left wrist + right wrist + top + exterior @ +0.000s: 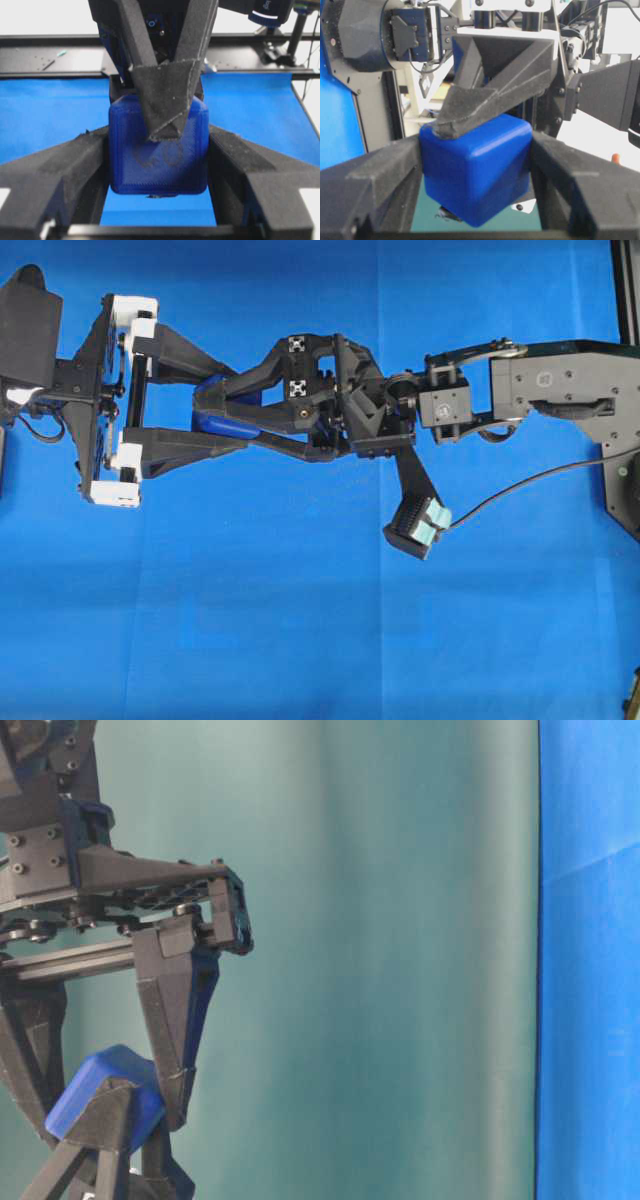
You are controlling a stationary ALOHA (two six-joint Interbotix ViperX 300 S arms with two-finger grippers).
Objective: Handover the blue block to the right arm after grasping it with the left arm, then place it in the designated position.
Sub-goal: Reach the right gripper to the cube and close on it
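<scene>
While both grippers are clamping the blue block (pixel 475 167) in midair above the blue cloth (pixel 300 620), left gripper (pixel 215 410) is gripping it and right gripper (pixel 225 408) is pinching it crosswise; release and placing are remaining.

From my station, the work surface showed as a table draped in a blue cloth (pixel 300 640), which covered it from edge to edge in the overhead view. The cloth lay flat, with a few faint creases running across its lower half. Through the left wrist camera I saw the cloth end at a black rail (pixel 50 70) along the far side. A couple of small pale scraps (pixel 60 53) sat on the dark strip there, too small to identify.
</scene>
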